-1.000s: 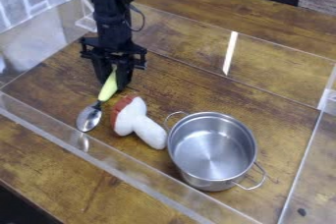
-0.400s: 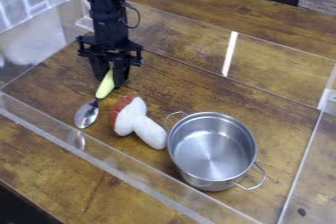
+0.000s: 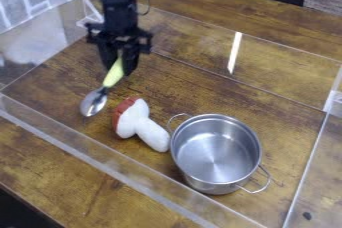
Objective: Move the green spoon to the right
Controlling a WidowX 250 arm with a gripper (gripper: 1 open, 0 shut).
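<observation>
The black robot hand (image 3: 119, 52) points straight down at about 11 o'clock in the view, its fingers clenched on the upper end of the small green spoon with a yellow-green plastic handle and shiny silver metal bowl (image 3: 107, 84). The top of the handle is hidden between the dark fingers, and the arm above the hand is cut off by the upper edge of the picture. The fingertips blur into the handle, so the exact line of contact is hard to make out.

There is one spoon. It hangs tilted from the hand, the handle running down toward 7 o'clock and the silver bowl at its low end, at about 9 o'clock in the view; whether the bowl touches the worktop or sits just above it cannot be told.

One white mushroom-shaped toy with a red cap (image 3: 138, 125) lies on its side just beside the spoon's bowl, at 4 o'clock from it. One round stainless-steel pot with two small side handles (image 3: 215, 152) stands upright right next to the toy's stem, at about 5 o'clock in the view.

All of this sits on a dark wooden worktop (image 3: 267, 62) inside a low clear plastic wall (image 3: 54, 137), whose edges are faint and partly lost in glare
</observation>
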